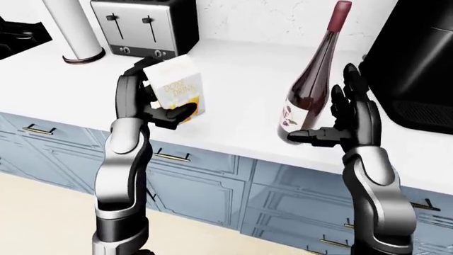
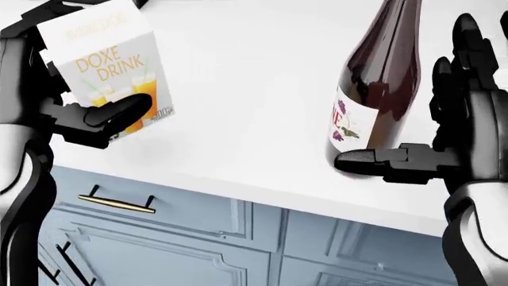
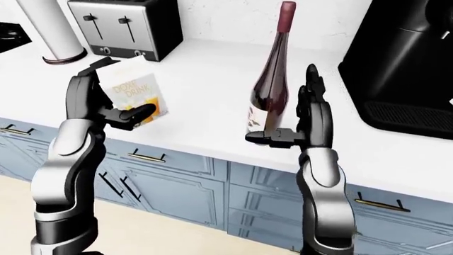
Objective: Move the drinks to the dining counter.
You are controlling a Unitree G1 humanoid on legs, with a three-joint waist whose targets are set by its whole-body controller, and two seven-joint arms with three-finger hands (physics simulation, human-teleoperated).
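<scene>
A white juice carton [image 2: 111,65] printed "DOXE DRINK" is held off the white counter [image 2: 254,77], tilted, at the head view's upper left. My left hand [image 1: 164,87] is shut on it, thumb across its lower face and fingers behind its top. A dark wine bottle [image 2: 381,89] with a red cap stands on the counter at the right. My right hand [image 2: 409,101] is open beside it, with the fingers [image 2: 468,71] upright to the bottle's right. Its thumb crosses below the label near the bottle's base. I cannot tell whether it touches the glass.
A toaster [image 1: 145,26] and a white paper-towel roll [image 1: 74,29] stand along the wall at the upper left. A black coffee machine [image 1: 418,58] fills the counter's right end. Blue cabinet drawers [image 1: 212,186] with brass handles run below the counter edge.
</scene>
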